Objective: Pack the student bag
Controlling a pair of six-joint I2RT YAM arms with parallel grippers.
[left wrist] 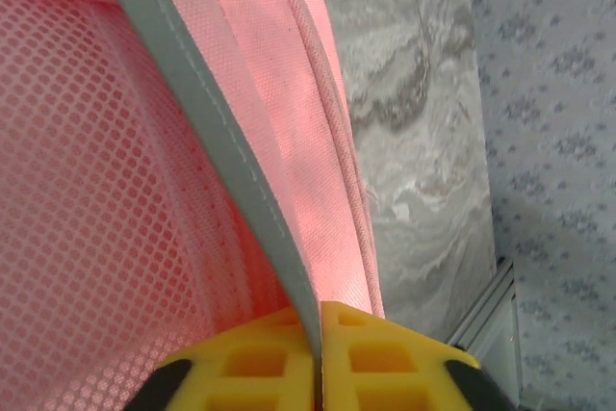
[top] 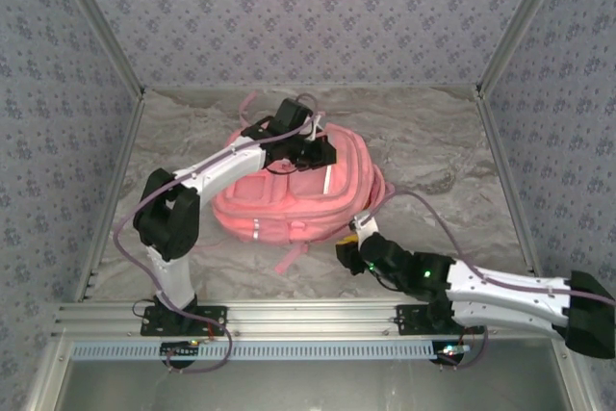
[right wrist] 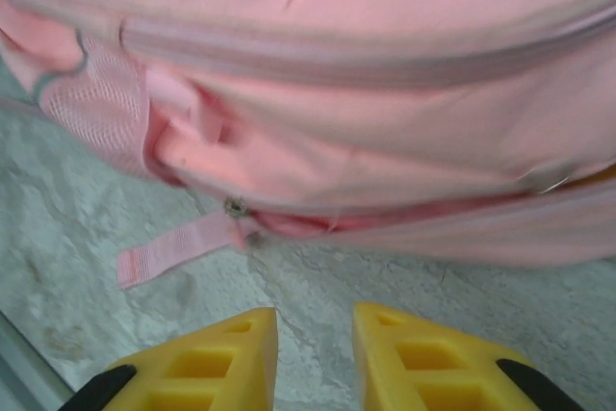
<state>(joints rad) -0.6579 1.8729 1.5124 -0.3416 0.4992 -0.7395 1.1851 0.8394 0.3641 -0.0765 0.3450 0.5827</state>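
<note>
**Top view.** The pink backpack (top: 289,201) is lying mid-table. The left gripper (top: 313,148) is working at the backpack's far end, and the right gripper (top: 354,241) is hovering at its near right corner.

**Left wrist view.** The left fingers (left wrist: 385,358) are pinching the backpack's grey-trimmed edge (left wrist: 221,141), beside its mesh panel (left wrist: 96,199).

**Right wrist view.** The right fingers (right wrist: 428,363) are standing slightly apart, gripping nothing, over the table (right wrist: 318,281) just short of the backpack's zip pull (right wrist: 234,207) and strap tab (right wrist: 164,252).

**Technique.** The pinched edge is best lifted gently while the right gripper is bracing the backpack, so the whole bag is not dragging along.
</note>
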